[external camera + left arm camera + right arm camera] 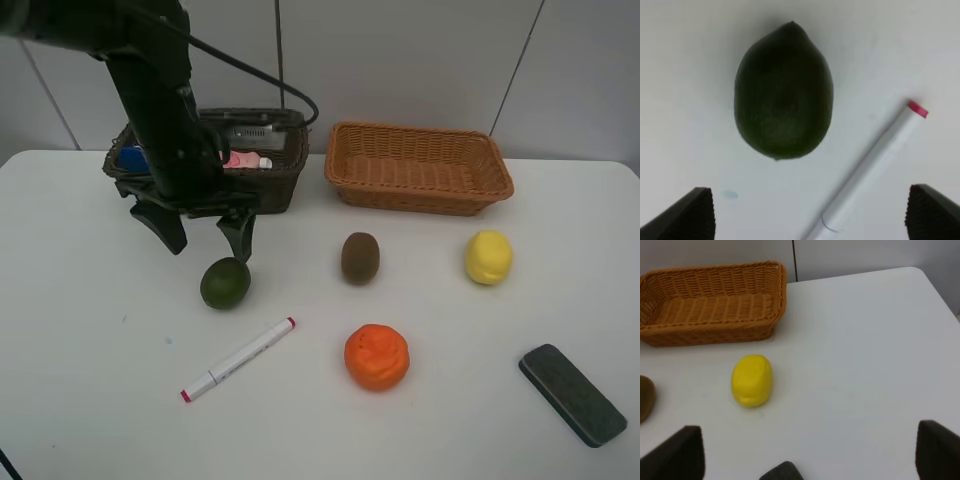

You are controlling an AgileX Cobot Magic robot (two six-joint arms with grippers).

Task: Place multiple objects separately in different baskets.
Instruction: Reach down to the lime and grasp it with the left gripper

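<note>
Green lime (225,283) lies on the white counter (90,340), left of the middle and in front of the dark brown basket (290,178). The left hand (207,245) hangs just above and behind it with its fingers (240,240) spread wide and nothing between them. In the left wrist view the lime (783,90) sits ahead of the two dark fingertips (695,217), clear of both.

Near the lime, on its front right side, the white marker (238,359) lies at a slant, with its red-capped end pointing towards the kiwi. The kiwi (360,257) stands to the right of the lime, and the lemon (488,257) is further right. The eraser block (572,393) lies near the front right corner, well apart from the rest.

Inside the dark brown basket are the pink bottle (240,160) and the blue-capped bottle (133,158), the latter mostly hidden behind the arm. The light orange-tan basket (420,205) stands beside it to the right and holds nothing.

The right hand (807,455) appears only in its own wrist view. Its fingers (675,455) are spread far apart and empty, above the counter near the lemon (752,380) and an edge of the eraser block (782,471). The light basket (715,332) lies beyond them.
</note>
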